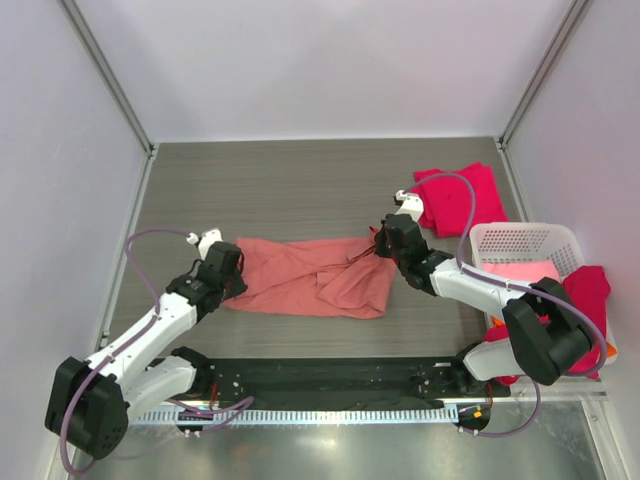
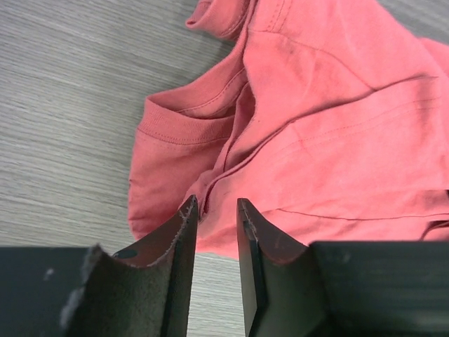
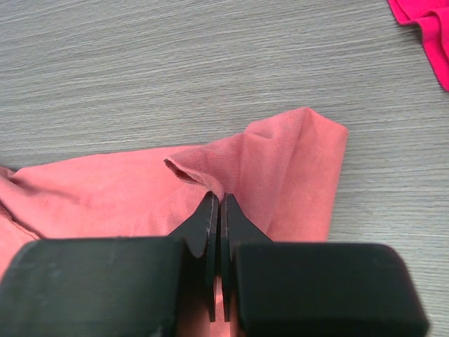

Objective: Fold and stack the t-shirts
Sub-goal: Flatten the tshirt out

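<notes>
A salmon-pink t-shirt (image 1: 305, 278) lies crumpled across the middle of the table. My left gripper (image 1: 232, 272) is open at its left end, fingertips over the shirt's edge near the collar (image 2: 189, 125), holding nothing. My right gripper (image 1: 381, 243) is shut on a raised fold of the same salmon-pink t-shirt (image 3: 231, 168) at its right end. A crimson-red t-shirt (image 1: 455, 198) lies at the back right; its corner shows in the right wrist view (image 3: 424, 28). A light pink t-shirt (image 1: 523, 271) lies in the basket, and another red one (image 1: 590, 290) hangs over its rim.
A white lattice basket (image 1: 520, 240) stands at the right edge of the table. A sliver of orange (image 1: 609, 349) shows by its near corner. Grey walls close in the table on three sides.
</notes>
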You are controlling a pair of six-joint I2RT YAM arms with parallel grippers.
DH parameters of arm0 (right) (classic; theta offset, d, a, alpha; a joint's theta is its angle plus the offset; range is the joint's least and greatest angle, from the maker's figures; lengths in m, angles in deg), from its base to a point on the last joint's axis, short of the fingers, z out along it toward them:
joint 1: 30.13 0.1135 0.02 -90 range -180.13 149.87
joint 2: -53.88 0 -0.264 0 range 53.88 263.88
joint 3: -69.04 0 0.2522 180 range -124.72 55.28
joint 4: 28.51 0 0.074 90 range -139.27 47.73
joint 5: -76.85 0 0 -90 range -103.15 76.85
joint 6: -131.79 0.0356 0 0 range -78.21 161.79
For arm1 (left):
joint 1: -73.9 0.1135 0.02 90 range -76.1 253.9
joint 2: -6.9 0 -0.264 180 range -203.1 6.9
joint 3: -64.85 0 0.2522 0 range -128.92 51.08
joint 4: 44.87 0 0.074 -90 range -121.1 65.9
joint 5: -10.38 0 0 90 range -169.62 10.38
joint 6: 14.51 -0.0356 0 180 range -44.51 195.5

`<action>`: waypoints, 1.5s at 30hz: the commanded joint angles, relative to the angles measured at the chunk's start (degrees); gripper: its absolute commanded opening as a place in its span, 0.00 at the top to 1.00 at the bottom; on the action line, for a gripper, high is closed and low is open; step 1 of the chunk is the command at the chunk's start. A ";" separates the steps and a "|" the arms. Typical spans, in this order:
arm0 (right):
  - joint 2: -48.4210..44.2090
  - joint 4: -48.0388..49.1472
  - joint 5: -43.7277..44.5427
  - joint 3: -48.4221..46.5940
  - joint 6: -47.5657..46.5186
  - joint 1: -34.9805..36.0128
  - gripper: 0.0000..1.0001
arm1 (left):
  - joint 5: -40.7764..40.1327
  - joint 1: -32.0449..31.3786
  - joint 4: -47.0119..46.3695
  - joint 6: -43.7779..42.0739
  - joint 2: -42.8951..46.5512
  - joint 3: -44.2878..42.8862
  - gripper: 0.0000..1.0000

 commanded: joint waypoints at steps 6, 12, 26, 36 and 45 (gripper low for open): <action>-0.98 2.76 0.47 0.40 -0.03 -0.06 0.99 | -2.07 -0.12 -0.34 -1.12 -6.25 -3.23 0.71; -1.15 2.85 0.55 0.49 -0.12 -0.06 0.99 | -3.12 -0.12 -0.17 -0.77 -4.68 -2.97 0.90; -8.96 -6.63 7.84 -0.39 1.28 -0.41 0.99 | -6.64 -0.12 3.52 2.03 1.99 -8.67 1.00; -24.88 -21.84 12.24 -0.30 3.83 -1.55 0.99 | -9.19 0.93 10.71 2.04 4.11 -25.28 1.00; -30.07 -30.36 18.04 -1.09 11.03 -1.99 0.99 | -18.32 4.18 21.71 -6.30 5.70 -43.47 1.00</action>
